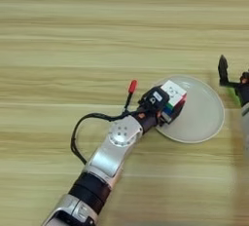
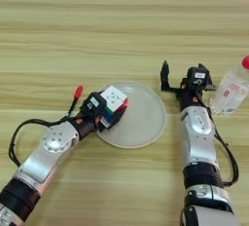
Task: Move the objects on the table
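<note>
Light wood-grain bench [image 2: 121,25] fills the view. On it, near centre, lies a round pale plate [image 2: 143,122]. The left gripper [image 2: 108,114] has its fingers closed on the small multicoloured puzzle cube with a white face [image 2: 115,103], held over the plate's left rim, probably to set it down or lift it off. The right gripper [image 2: 181,80] hovers just right of the plate, fingers apart, empty, beside a clear plastic bottle [image 2: 232,91]. A slim red-tipped stalk on the left arm's wrist rises left of the cube.
</note>
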`<state>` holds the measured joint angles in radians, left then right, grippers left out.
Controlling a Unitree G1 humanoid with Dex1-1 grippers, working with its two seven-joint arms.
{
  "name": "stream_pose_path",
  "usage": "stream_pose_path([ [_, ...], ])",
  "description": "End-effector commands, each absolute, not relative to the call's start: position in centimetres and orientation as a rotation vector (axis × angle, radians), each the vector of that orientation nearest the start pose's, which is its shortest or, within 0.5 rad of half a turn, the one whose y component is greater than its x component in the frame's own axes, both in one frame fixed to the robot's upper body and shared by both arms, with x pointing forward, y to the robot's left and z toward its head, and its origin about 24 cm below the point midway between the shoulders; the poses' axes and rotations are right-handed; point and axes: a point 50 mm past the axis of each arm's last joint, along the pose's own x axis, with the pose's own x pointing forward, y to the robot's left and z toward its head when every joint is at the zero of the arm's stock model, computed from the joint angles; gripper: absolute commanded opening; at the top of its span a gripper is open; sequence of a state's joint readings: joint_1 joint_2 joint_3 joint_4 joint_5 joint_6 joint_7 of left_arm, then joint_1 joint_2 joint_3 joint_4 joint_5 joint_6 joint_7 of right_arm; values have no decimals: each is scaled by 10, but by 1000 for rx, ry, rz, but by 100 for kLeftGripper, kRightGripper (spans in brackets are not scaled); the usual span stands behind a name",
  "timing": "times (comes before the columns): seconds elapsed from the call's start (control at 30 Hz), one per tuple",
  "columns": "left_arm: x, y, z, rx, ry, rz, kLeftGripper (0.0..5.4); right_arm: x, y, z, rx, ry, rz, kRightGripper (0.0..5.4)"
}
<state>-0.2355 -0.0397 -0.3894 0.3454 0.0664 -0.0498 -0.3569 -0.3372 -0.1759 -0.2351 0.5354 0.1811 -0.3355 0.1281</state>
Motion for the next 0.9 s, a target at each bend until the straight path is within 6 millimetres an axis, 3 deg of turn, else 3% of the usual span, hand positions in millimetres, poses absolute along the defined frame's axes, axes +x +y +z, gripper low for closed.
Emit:
stream_pose_path([
  [0.03, 259, -3, 33, 93, 47, -880, 331, 309, -221, 56, 45, -179, -93, 540],
  [0.33, 257, -15, 35, 117, 42, -932, 331, 309, -219, 56, 46, -180, -91, 540],
  [0.9, 260, -18, 28, 132, 58, -925, 331, 308, -219, 57, 46, -181, -90, 540],
])
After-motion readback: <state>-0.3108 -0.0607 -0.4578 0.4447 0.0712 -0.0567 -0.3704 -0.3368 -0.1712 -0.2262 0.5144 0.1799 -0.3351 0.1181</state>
